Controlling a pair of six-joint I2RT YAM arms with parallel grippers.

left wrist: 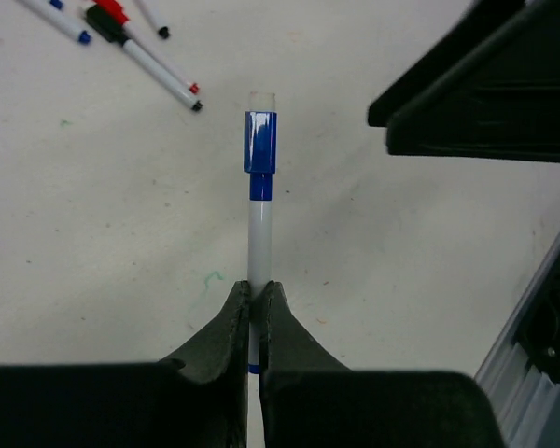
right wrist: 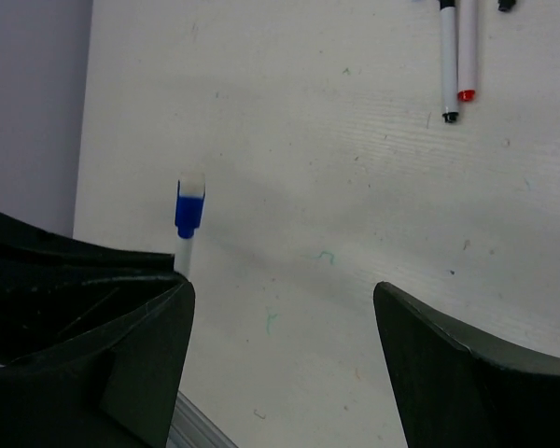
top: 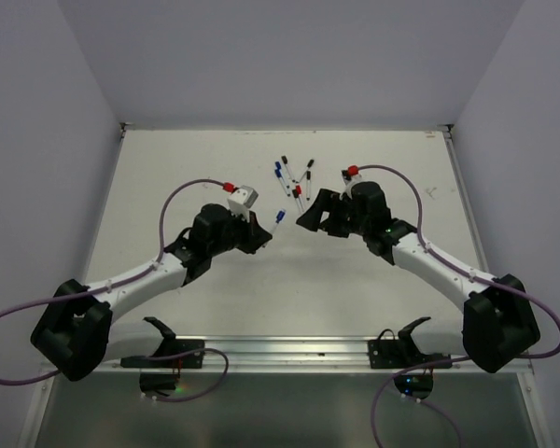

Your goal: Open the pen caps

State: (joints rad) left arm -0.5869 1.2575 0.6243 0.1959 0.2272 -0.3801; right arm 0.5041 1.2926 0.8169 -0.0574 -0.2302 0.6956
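Note:
My left gripper [top: 259,233] [left wrist: 257,291] is shut on the white barrel of a pen [left wrist: 259,233] and holds it above the table. Its blue cap [left wrist: 259,142] [top: 279,217] [right wrist: 189,210] is on the far end, pointing toward my right gripper [top: 306,217] [right wrist: 282,289]. The right gripper is open and empty, just right of the cap and apart from it. It shows as a black shape in the left wrist view [left wrist: 476,84]. Several other pens [top: 294,177] with blue, black and red caps lie in a loose pile on the table behind both grippers.
The pile's pens also show in the left wrist view [left wrist: 135,51] and the right wrist view [right wrist: 455,56]. A metal rail [top: 289,350] runs along the near table edge. Walls close in the table on the left, right and back.

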